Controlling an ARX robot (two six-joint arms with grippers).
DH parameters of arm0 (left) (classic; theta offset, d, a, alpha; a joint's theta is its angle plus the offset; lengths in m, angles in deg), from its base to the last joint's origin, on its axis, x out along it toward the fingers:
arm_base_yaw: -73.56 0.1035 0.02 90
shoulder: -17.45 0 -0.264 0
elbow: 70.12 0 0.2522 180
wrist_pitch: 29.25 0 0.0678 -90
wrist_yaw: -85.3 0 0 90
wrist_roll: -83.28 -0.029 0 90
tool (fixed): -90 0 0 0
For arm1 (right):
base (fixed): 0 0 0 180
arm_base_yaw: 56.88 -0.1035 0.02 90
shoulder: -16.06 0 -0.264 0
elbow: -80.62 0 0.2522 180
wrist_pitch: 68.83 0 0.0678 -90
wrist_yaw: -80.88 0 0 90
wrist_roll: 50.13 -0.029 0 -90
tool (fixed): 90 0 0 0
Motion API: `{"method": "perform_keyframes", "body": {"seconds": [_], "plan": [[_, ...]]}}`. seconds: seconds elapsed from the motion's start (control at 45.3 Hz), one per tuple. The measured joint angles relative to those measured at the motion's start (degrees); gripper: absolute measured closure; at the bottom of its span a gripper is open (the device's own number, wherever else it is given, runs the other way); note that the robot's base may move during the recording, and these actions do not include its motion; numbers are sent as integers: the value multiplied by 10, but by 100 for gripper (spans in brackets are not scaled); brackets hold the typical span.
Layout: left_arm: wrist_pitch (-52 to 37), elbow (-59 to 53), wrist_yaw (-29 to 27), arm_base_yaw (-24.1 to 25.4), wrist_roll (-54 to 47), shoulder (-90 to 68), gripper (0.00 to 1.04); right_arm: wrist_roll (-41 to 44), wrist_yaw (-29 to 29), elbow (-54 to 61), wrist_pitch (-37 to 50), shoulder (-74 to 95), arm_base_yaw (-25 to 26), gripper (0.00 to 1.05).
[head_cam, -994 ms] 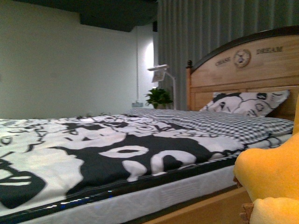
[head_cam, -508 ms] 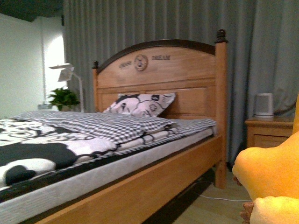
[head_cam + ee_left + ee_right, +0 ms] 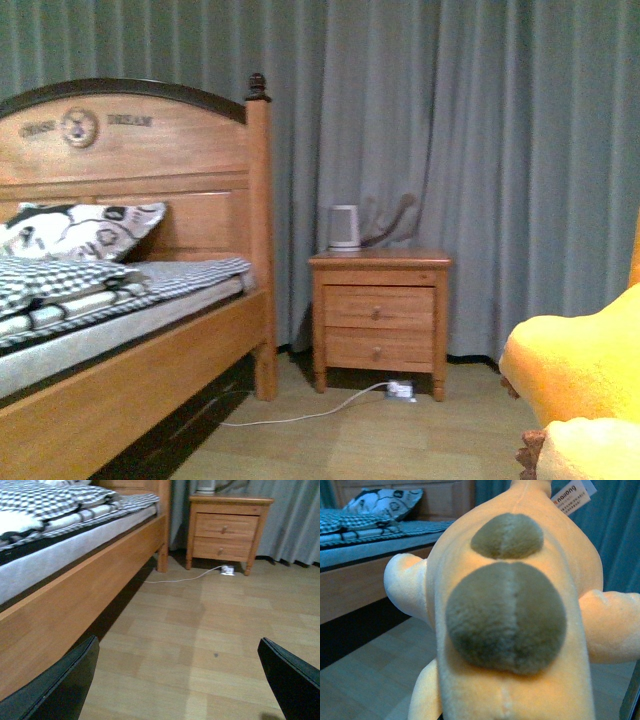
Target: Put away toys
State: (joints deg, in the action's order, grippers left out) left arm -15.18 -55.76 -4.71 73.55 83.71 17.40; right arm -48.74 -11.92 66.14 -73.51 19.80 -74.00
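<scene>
Grey curtains (image 3: 500, 150) back a wooden nightstand (image 3: 380, 310); lower right, a soft orange-yellow plush toy (image 3: 580, 370) hides the right tool, grip unclear; left tool (image 3: 177, 645) gapes wide.

We note a wooden bed (image 3: 130, 350), patterned pillow (image 3: 70, 228) at its headboard (image 3: 120, 150). Near it stands a two-drawer nightstand (image 3: 380, 310), a white container (image 3: 344, 227) on top. Grey curtain (image 3: 500, 150) behind, white cable (image 3: 300, 412) on the floor.
</scene>
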Motion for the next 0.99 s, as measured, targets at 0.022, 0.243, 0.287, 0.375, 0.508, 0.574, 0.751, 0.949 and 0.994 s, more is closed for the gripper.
{"method": "perform_keyframes", "body": {"seconds": [0.022,0.243,0.287,0.375,0.508,0.574,0.751,0.949,0.994], "plan": [[0,0,1,0,0,0,6,0,0,0,0,0,0,97],[0,0,3,-1,0,0,6,0,-6,0,0,-1,1,97],[0,0,3,-2,0,0,6,0,-3,0,0,-1,1,97],[0,0,0,-1,0,0,6,0,0,0,0,-1,1,97],[0,0,0,-1,0,0,6,0,1,0,0,-1,0,97],[0,0,0,-1,0,0,6,0,1,0,0,-1,0,97],[0,0,0,-1,0,0,6,0,1,0,0,-1,0,97],[0,0,0,-1,0,0,6,0,1,0,0,-1,0,97],[0,0,0,-1,0,0,6,0,1,0,0,-1,0,97]]}}
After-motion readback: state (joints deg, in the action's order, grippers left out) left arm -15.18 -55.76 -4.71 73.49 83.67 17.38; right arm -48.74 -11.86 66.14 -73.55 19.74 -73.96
